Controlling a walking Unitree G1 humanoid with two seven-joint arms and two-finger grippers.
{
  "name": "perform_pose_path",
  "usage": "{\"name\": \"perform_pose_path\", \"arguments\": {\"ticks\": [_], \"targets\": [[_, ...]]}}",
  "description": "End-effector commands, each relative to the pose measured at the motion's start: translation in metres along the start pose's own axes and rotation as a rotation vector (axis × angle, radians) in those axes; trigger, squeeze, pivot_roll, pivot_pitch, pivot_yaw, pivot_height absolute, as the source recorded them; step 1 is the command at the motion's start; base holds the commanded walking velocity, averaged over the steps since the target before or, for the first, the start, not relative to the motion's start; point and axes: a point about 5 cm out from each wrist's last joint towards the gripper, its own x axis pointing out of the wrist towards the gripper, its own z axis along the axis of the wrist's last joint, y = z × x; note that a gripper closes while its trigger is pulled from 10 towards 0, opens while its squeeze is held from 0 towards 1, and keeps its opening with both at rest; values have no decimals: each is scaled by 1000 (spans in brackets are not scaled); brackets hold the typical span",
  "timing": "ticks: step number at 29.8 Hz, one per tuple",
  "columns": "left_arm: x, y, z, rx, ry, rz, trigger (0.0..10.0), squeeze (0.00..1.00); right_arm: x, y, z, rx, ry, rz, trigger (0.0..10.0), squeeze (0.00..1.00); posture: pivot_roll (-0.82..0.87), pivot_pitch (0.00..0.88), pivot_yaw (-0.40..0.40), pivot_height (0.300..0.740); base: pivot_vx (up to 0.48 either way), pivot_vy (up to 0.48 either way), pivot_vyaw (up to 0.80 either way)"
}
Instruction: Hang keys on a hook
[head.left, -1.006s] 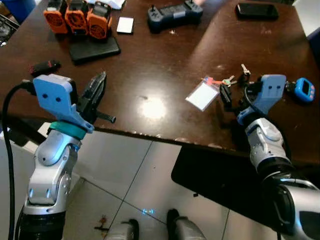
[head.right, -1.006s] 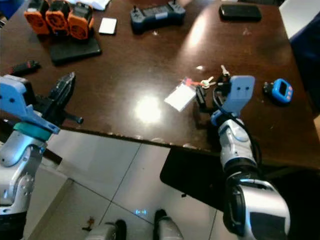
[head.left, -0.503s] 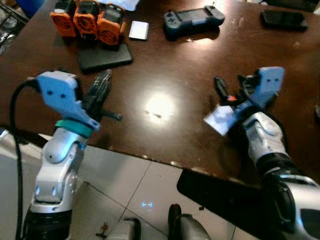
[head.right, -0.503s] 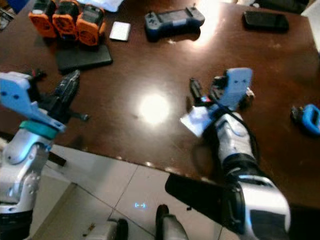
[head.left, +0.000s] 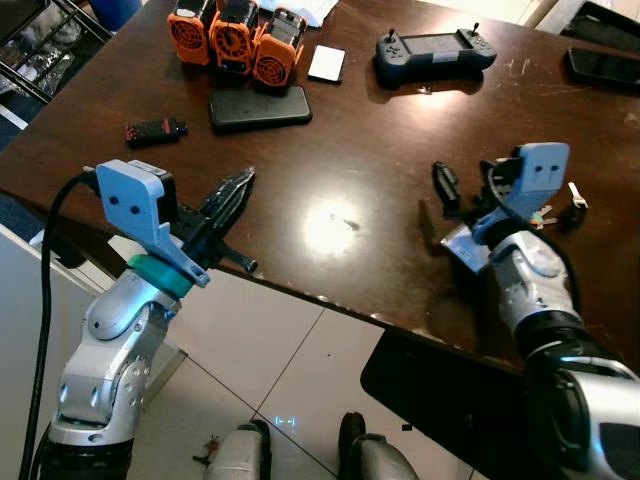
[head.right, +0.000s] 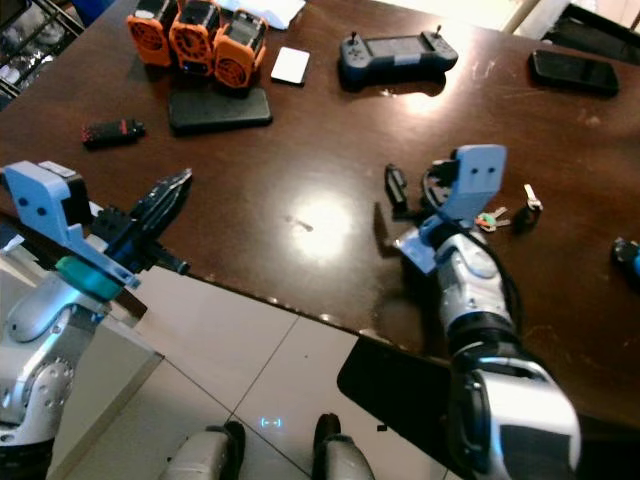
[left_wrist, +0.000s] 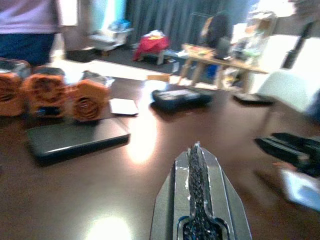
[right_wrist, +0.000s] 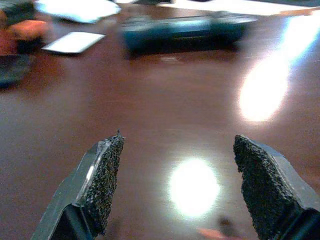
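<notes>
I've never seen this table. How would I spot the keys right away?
Start at the dark brown wooden table and go to its right side, where the robot's right gripper hovers, open. Just beyond its blue wrist block lies the small bunch of keys: slim and metallic with coloured heads, unlike the flat white card beside the arm.

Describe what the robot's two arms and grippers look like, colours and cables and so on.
Both arms are silver with black joints. Each wrist carries a light blue box. The left gripper and right gripper have long black fingers with rough, gritty pads. A teal band and a black cable mark the left arm.
</notes>
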Motion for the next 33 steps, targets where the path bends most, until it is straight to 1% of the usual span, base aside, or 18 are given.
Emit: {"name": "perform_pose_path", "arguments": {"ticks": [1,2,3,4,5,6,7,8,9,11,12,14,16,18,22,26,31,33], "targets": [[-4,-5,-5,-28,27,-39,10000,0,-8,-18,-4,-31,32,-80,10000,0,141,228,26,740,0,0,0],[-4,-5,-5,-28,27,-39,10000,0,-8,-18,-4,-31,32,-80,10000,0,141,228,26,740,0,0,0],[-5,-6,-6,-35,31,-54,10000,0,-12,-31,0,-60,30,-134,10000,0,134,220,23,740,0,0,0],[-5,-6,-6,-35,31,-54,10000,0,-12,-31,0,-60,30,-134,10000,0,134,220,23,740,0,0,0],[-5,-7,-8,-41,36,-63,10000,0,-18,-46,2,-85,35,-185,10000,0,124,208,25,740,0,0,0],[-5,-7,-8,-41,36,-63,10000,0,-18,-46,2,-85,35,-185,10000,0,124,208,25,740,0,0,0],[-5,-8,-10,-48,40,-72,10000,0,-25,-57,0,-104,49,-220,10000,0,111,209,28,740,0,0,0],[-5,-8,-10,-48,40,-72,10000,0,-25,-57,0,-104,49,-220,10000,0,111,209,28,740,0,0,0],[-4,-9,-11,-55,44,-79,10000,0,-30,-64,-2,-115,60,-242,10000,0,110,209,28,740,0,0,0],[-4,-9,-11,-55,44,-79,10000,0,-30,-64,-2,-115,60,-242,10000,0,110,209,28,740,0,0,0],[-3,-10,-14,-58,51,-88,10000,0,-36,-65,-9,-106,75,-243,10000,0,101,211,37,740,0,0,0],[-3,-10,-14,-58,51,-88,10000,0,-36,-65,-9,-106,75,-243,10000,0,101,211,37,740,0,0,0],[-1,-13,-17,-57,61,-96,10000,0,-45,-57,-28,-90,110,-203,10000,0,99,216,43,740,0,0,0],[0,-14,-17,-56,63,-97,10000,0,-48,-54,-33,-78,111,-190,10000,0,103,209,45,740,0,0,0],[1,-16,-17,-57,62,-98,10000,0,-50,-52,-34,-68,94,-185,10000,0,103,209,47,740,0,0,0],[3,-18,-18,-61,55,-102,10000,0,-49,-53,-25,-56,39,-172,10000,0,98,201,42,740,0,0,0],[3,-18,-18,-61,55,-102,10000,0,-48,-52,-23,-49,30,-160,10000,0,98,201,42,740,0,0,0],[5,-17,-17,-61,44,-98,10000,0,-45,-43,-18,-41,-15,-86,10000,0,89,199,39,740,0,0,0]]}}
